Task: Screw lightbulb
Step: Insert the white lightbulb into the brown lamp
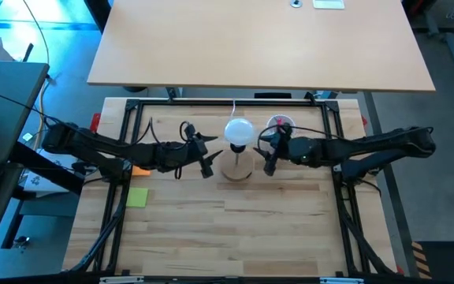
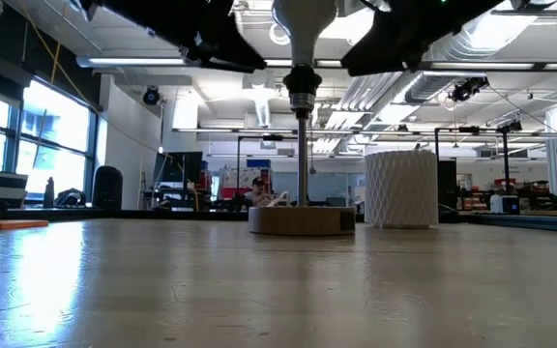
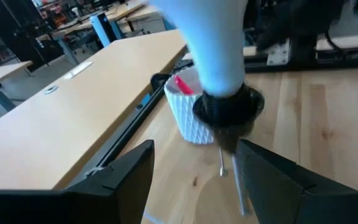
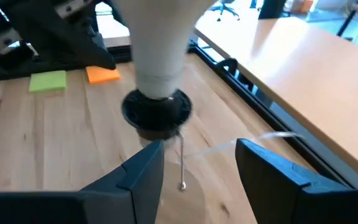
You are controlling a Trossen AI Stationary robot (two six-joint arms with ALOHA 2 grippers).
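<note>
Lightbulb: the white frosted lightbulb (image 1: 239, 131) sits upright on top of the lamp stand near the middle of the table, its narrow end down in the black socket (image 4: 158, 111); from table height its neck (image 2: 303, 39) stands straight above the stem.
Socket and stem: the black socket collar tops a thin metal stem (image 2: 302, 159) that rises from a round wooden disc (image 2: 302, 219) resting flat on the wooden table (image 1: 235, 229).
Left gripper: the left gripper (image 1: 208, 155) is just beside the stand on the left, its two dark fingers (image 3: 129, 171) spread apart and holding nothing; the bulb shows beyond the gap between them, not touched.
Right gripper: the right gripper (image 1: 269, 155) is just beside the stand on the opposite side, fingers (image 4: 143, 171) parted and empty, with the socket ahead of them.
Cup: a white ribbed cup (image 2: 400, 188) with something red (image 3: 183, 84) in it stands behind the stand, towards the right arm.
Notes: a green sticky note (image 1: 137, 197) and an orange one (image 1: 140, 170) lie on the table near the left arm.
Background: a light wooden desk (image 1: 258, 43) stands beyond the table frame.
</note>
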